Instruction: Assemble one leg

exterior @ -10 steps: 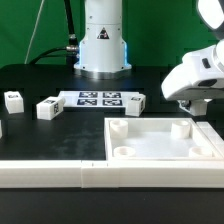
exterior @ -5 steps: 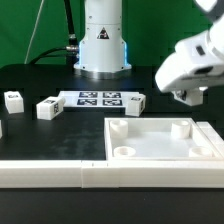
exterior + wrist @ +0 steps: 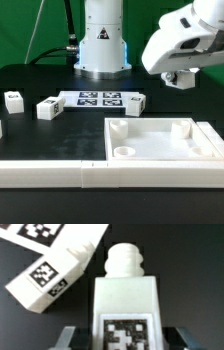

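A plain green backdrop (image 3: 15,30) fills the rear of the exterior view, evenly lit. A black cable (image 3: 66,20) hangs in front of it. Below spreads a dark, matte surface (image 3: 40,135) with faint soft reflections, and a low white rail (image 3: 50,175) runs along its near edge

The leg (image 3: 125,297) looked big & close, a white post w/ a round knob (image 3: 124,259) on its end at 12 o'clock. A black & white tag (image 3: 124,333) sat on its face near 6 o'clock. The gripper (image 3: 124,339) had the leg b/w its two dark fingers (image 3: 68,339), one at 9 o'clock of the tag & one at 3 o'clock, both touching the leg. A 2nd white block (image 3: 78,249) lay tilted at approx 10 o'clock from the leg, w/ two more tags on it. Under it all was the dark table (image 3: 190,258).
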